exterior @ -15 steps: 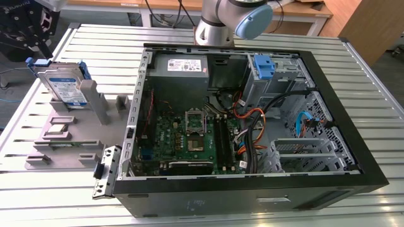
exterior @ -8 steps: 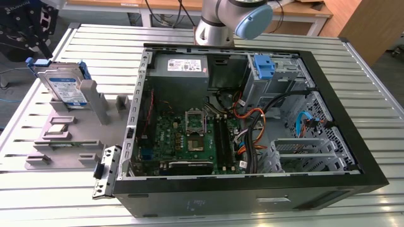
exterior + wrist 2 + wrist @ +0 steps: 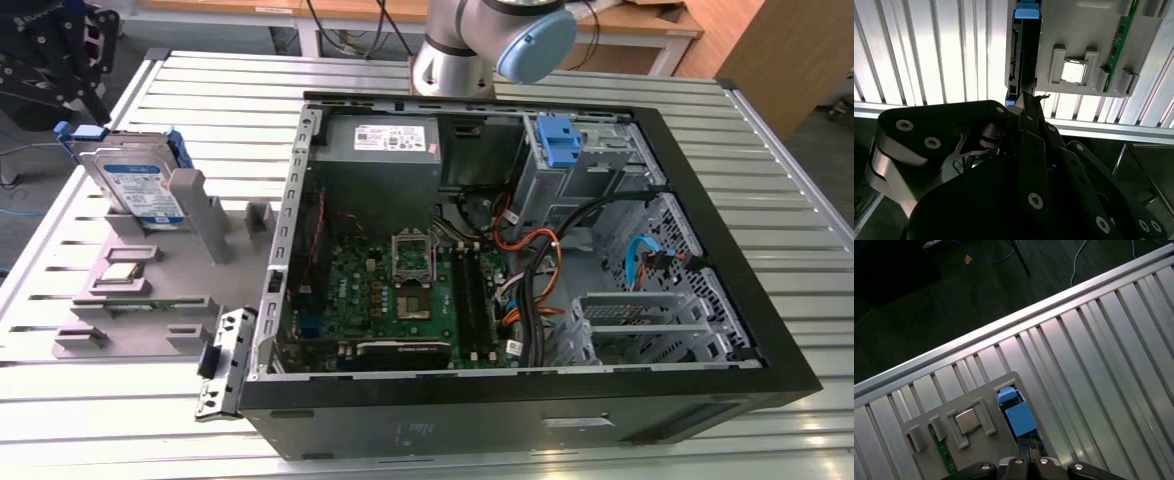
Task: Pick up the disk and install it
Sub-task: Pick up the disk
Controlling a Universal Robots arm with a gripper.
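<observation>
The disk (image 3: 134, 185) stands on edge in a grey holder (image 3: 200, 285) at the exterior view's left. It is a silver drive with a blue-and-white label and a blue carrier around it. My gripper (image 3: 74, 108) hangs just above the disk's far end, by the blue end tab (image 3: 83, 131). In the second wrist view the gripper (image 3: 1026, 100) points at the disk's thin edge (image 3: 1019, 50). In the first wrist view the gripper (image 3: 1026, 454) sits right beside the blue tab of the disk (image 3: 1019, 417). The disk rests in its slot.
The holder also carries a processor chip (image 3: 1072, 71) and a green memory stick (image 3: 1119, 45). An open computer case (image 3: 534, 405) lies on the slatted metal table (image 3: 747, 150), with a blue bracket (image 3: 557, 145) on its grey drive cage and loose cables inside.
</observation>
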